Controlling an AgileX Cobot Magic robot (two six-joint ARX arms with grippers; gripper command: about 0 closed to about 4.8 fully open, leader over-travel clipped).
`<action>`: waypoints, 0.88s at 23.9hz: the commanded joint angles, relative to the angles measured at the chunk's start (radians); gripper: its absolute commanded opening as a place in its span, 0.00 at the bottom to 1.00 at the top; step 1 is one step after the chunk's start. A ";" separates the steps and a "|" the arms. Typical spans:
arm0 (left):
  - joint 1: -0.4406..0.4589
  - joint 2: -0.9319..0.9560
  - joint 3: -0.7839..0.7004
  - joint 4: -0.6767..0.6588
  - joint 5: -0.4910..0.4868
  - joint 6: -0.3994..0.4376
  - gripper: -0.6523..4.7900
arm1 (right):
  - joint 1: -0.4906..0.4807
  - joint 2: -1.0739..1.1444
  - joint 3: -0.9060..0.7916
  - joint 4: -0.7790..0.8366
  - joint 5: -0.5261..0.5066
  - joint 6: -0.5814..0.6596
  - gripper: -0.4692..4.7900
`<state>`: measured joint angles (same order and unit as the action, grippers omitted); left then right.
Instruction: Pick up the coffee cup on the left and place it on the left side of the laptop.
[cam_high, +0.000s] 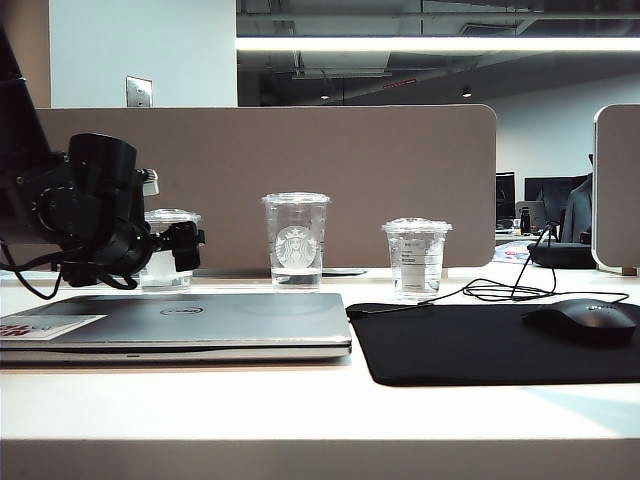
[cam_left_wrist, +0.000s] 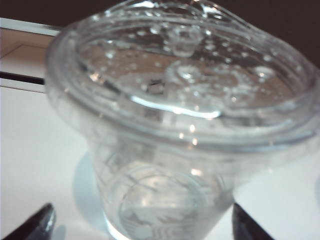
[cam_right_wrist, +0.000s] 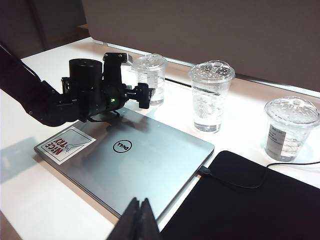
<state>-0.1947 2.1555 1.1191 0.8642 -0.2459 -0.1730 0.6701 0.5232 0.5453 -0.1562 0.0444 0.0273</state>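
The coffee cup (cam_high: 163, 262), short, clear and lidded, stands on the white desk behind the laptop's (cam_high: 200, 322) left half. My left gripper (cam_high: 180, 248) is level with it, open. In the left wrist view the coffee cup (cam_left_wrist: 170, 125) fills the picture, and the dark fingertips (cam_left_wrist: 36, 226) stand wide on either side of its base without touching it. The right wrist view shows the silver laptop (cam_right_wrist: 145, 165), closed, and the coffee cup (cam_right_wrist: 151, 75) beyond its far edge. My right gripper (cam_right_wrist: 139, 220) hangs shut and empty high up in front of the laptop.
A taller Starbucks cup (cam_high: 296, 240) and a short cup with a white label (cam_high: 416, 258) stand to the right along the beige partition (cam_high: 350, 150). A black mouse mat (cam_high: 470, 345) with a mouse (cam_high: 582, 320) and cable lies right of the laptop.
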 joint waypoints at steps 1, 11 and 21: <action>0.008 -0.001 0.002 0.013 0.052 0.028 1.00 | 0.000 0.000 0.006 0.018 -0.003 0.002 0.08; 0.008 0.043 0.082 0.008 0.104 0.072 1.00 | 0.001 0.003 0.007 0.019 -0.024 0.002 0.08; 0.008 0.107 0.193 -0.021 0.104 0.072 1.00 | 0.001 0.003 0.007 0.019 -0.025 0.002 0.08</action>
<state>-0.1864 2.2559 1.2953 0.8433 -0.1425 -0.1043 0.6701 0.5285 0.5453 -0.1566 0.0223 0.0273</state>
